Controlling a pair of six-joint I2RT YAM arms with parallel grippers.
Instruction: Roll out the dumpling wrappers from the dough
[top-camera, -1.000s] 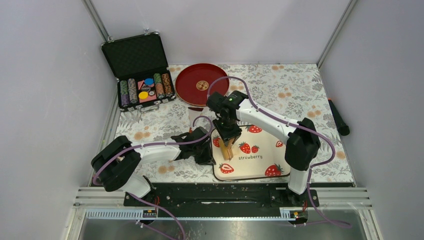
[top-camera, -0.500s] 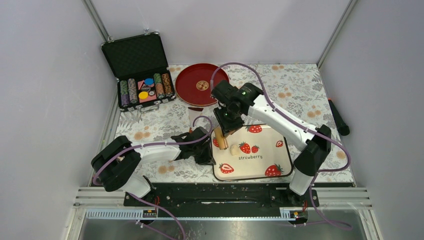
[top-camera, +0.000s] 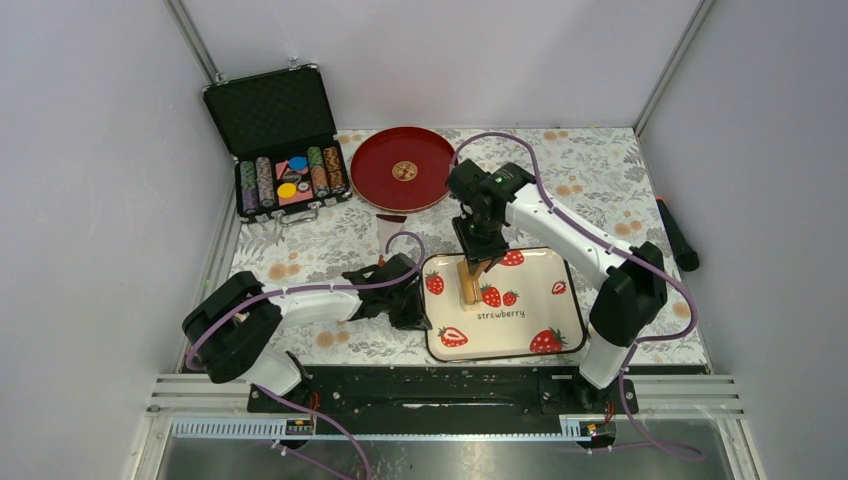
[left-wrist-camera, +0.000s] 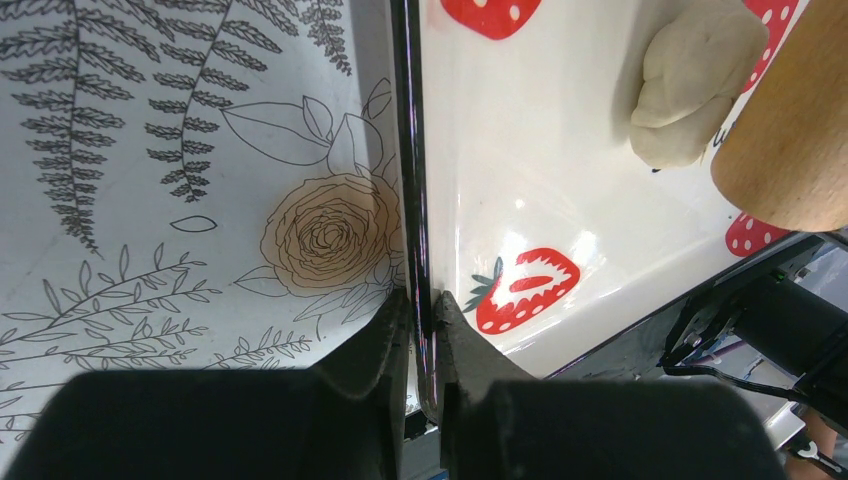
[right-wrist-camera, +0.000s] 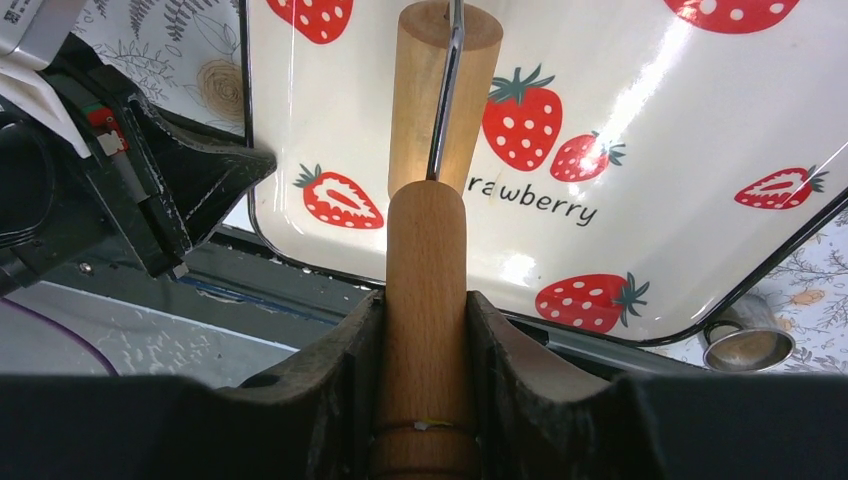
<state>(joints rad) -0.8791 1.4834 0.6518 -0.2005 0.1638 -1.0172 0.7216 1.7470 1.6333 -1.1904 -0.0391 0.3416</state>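
Observation:
The dough (left-wrist-camera: 690, 90) is a small pale-cream lump on the strawberry tray (top-camera: 530, 320), seen in the left wrist view beside the end of the tan wooden roller (left-wrist-camera: 790, 130). In the top view the roller (top-camera: 468, 284) covers the dough. My right gripper (top-camera: 479, 262) is shut on the roller's handle (right-wrist-camera: 425, 300), and the barrel (right-wrist-camera: 440, 90) points out over the tray (right-wrist-camera: 700, 110). My left gripper (top-camera: 412, 300) is shut on the tray's left rim (left-wrist-camera: 412, 200); its tips (left-wrist-camera: 422, 300) pinch the rim. No dumpling wrappers are in view.
A red plate (top-camera: 403, 168) with a gold emblem lies at the back. An open poker-chip case (top-camera: 280, 150) stands at the back left. A small metal ring cutter (right-wrist-camera: 748, 345) lies just outside a tray corner. A black marker (top-camera: 678, 235) lies at the right edge.
My right gripper lifted the roller a little and shifted it slightly over the tray's left part, baring the dough, then moved slightly right and held the roller over the dough. The left arm has not moved.

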